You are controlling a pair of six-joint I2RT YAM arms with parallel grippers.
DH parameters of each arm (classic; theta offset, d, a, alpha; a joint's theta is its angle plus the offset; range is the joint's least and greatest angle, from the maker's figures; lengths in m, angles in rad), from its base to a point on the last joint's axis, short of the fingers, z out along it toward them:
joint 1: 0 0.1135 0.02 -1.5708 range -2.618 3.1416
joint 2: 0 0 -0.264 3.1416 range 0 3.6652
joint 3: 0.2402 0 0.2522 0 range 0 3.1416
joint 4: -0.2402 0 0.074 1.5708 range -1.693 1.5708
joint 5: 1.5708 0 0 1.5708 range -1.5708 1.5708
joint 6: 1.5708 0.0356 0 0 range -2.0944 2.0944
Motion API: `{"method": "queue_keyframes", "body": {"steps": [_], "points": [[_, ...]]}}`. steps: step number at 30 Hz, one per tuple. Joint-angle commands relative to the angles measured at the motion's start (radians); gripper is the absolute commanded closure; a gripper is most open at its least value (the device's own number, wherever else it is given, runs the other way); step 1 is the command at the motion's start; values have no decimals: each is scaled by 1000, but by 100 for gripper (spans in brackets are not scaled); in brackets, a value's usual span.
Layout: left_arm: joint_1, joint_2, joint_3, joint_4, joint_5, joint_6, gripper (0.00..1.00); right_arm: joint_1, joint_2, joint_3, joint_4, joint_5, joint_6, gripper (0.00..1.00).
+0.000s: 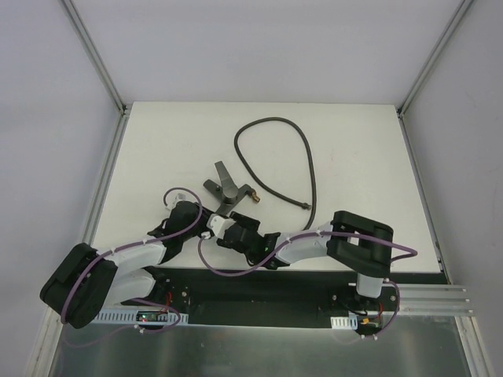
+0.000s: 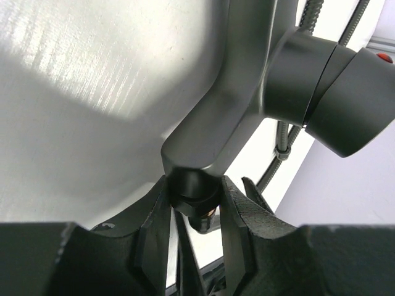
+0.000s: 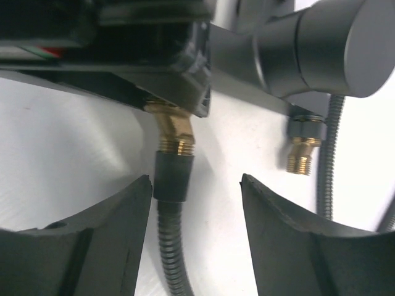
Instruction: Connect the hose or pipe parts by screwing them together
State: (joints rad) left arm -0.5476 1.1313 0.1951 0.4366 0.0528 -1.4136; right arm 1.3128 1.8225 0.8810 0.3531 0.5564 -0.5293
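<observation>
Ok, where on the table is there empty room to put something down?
Two big bare patches: the far-left part of the table, between its left edge and the forked fitting, and the right side, between the hose and the right edge. A smaller one lies inside the hose loop. The near middle is crowded: left gripper and right gripper meet at the fitting.

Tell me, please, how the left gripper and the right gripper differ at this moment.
The left gripper is shut on a black nut of the forked fitting; the right gripper is open. The left gripper's fingers press that nut from both sides; the right gripper's fingers flank the dark collar of the hose without touching it. Both are black two-finger grippers working at the same joint.
</observation>
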Motion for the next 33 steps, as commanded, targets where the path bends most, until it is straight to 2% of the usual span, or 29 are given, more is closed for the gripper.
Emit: {"method": "queue_keyframes", "body": {"steps": [1,3,4,6,7,8,9,10,14,15,16,18,19,21,23,27,33], "points": [[17,-53,58,10,39,1,100,3,29,15,-10,129,-57,43],[18,-62,55,11,45,-7,100,2,38,12,29,116,-69,50],[18,-65,52,11,47,-8,100,-1,41,12,38,108,-72,59],[18,-73,41,22,50,-16,100,-6,49,19,58,67,-61,70],[20,-73,37,27,51,-16,100,-20,49,30,57,42,-49,80],[20,-73,27,33,56,-13,100,-29,38,29,61,2,-34,85],[18,-70,21,50,61,-5,100,-44,29,26,69,-91,-3,96],[18,-67,17,56,71,-2,100,-75,21,21,81,-139,18,99],[18,-42,-54,135,64,-11,100,-174,-35,-26,202,-424,115,99],[18,-27,-71,175,59,-16,100,-211,-37,-31,233,-629,171,99],[18,-15,-86,242,56,-12,100,-292,-34,-34,271,-741,293,99],[18,25,-112,295,48,10,100,-360,10,-34,413,-981,417,99],[18,39,-124,350,48,21,100,-404,26,-39,464,-1025,505,99],[18,76,-132,384,45,25,100,-438,79,-33,585,-1134,581,99],[20,96,-138,422,39,30,100,-480,138,-19,664,-1211,674,99],[23,133,-132,425,30,42,100,-514,184,6,676,-1205,712,99],[23,140,-135,401,7,39,100,-532,205,96,457,-1136,614,98]]}}
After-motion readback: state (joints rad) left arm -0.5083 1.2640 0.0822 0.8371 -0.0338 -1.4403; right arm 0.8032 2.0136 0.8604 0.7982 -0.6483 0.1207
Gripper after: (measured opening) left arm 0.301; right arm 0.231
